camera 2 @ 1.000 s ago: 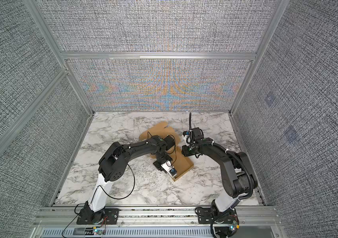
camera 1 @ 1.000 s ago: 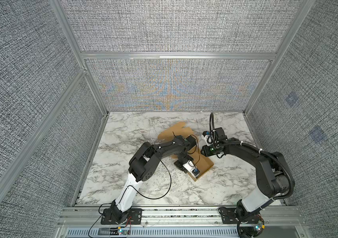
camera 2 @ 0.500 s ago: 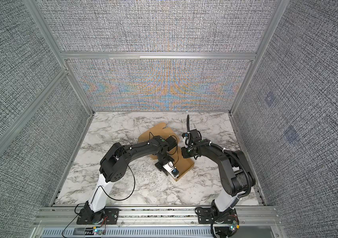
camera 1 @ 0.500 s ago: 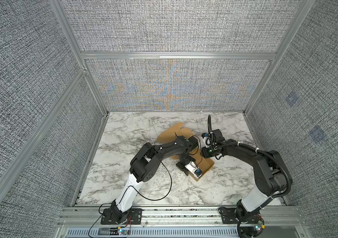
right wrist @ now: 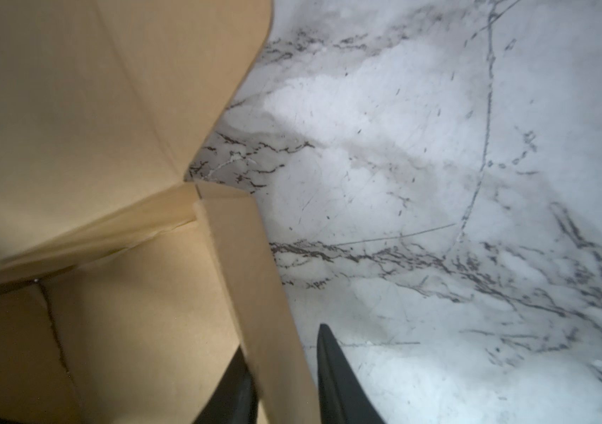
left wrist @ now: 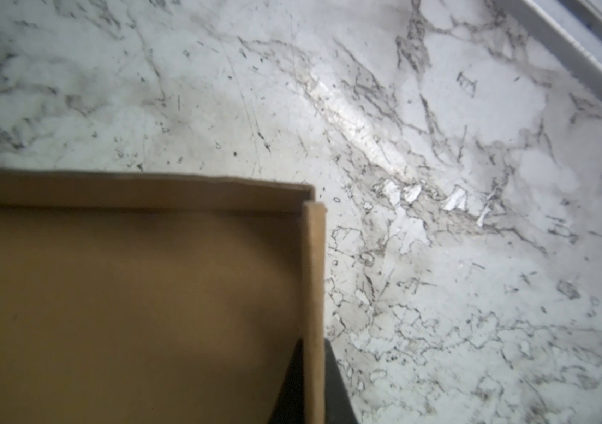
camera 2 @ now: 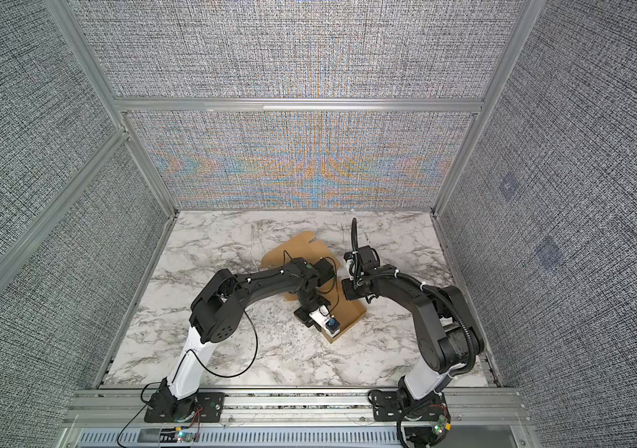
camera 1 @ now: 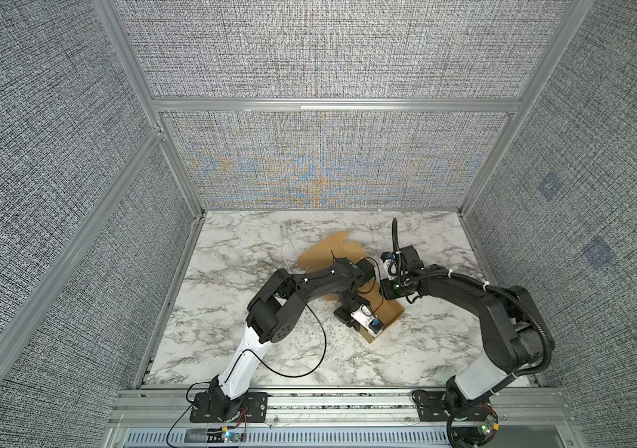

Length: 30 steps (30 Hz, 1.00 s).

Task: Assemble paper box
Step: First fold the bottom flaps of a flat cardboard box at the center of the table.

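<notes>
left wrist view puts my left gripper (left wrist: 312,345) astride one side wall of the paper box (left wrist: 127,293). one dark finger is inside the tray and one outside, clenched on that wall a little way back from the corner where it meets the next wall. right wrist view has my right gripper (right wrist: 283,339) straddling another upright wall the same way, inner finger against the cardboard and outer finger just beside it. whether it truly pinches or only brackets the wall i cannot tell. in both top views the box sits on the marble table (camera 1: 270,349) near the middle, between my two arms. its tray end is toward the front rail and its lid flap (camera 1: 328,248) stretches away toward the back wall, so the long axis runs diagonally from front right to back left. the walls i can see stand upright and the lid is not yet closed. i judge the coming move is to bring that lid over the tray; it lies beyond both grippers, on the tray's far side. my right gripper is nearer the hinge, since in its wrist view the lid flap rises just past the end of the wall it straddles. my left sits toward the front end, better placed to pin the tray down.
</notes>
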Tool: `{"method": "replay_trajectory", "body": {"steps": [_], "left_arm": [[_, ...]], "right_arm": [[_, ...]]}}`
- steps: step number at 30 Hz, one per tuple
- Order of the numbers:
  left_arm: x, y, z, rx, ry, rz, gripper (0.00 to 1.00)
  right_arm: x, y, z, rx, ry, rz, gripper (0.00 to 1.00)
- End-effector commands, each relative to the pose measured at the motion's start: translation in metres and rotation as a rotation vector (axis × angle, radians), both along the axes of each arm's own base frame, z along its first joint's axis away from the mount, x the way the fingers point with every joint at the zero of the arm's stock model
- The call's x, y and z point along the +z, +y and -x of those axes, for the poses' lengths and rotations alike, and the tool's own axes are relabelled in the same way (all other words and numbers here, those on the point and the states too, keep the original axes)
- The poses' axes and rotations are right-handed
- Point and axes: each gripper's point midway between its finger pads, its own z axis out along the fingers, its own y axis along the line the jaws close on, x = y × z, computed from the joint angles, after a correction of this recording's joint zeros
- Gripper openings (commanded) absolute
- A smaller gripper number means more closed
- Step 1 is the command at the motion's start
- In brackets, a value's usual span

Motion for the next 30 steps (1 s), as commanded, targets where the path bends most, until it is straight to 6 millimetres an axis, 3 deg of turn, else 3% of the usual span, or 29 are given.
{"method": "replay_trajectory", "body": {"steps": [1,5,9,12,30], "left_arm": [[0.000,0.006,0.007,-0.026,0.028,-0.023,0.00],[-0.005,0.006,0.005,-0.020,0.023,-0.033,0.00],[0.001,0.002,0.003,-0.007,0.012,-0.014,0.23],[-0.004,0.007,-0.005,-0.009,-0.028,-0.040,0.28],[-0.012,0.029,-0.032,0.015,-0.172,-0.174,0.25]], "right_arm": [[0.006,0.002,-0.002,-0.016,-0.022,-0.010,0.28],[-0.004,-0.005,0.008,-0.027,0.002,0.018,0.28],[-0.002,-0.003,0.011,-0.029,-0.002,0.018,0.28],[-0.001,-0.006,0.011,-0.031,-0.007,0.033,0.29],[-0.003,-0.013,0.013,-0.050,0.002,0.099,0.32]]}}
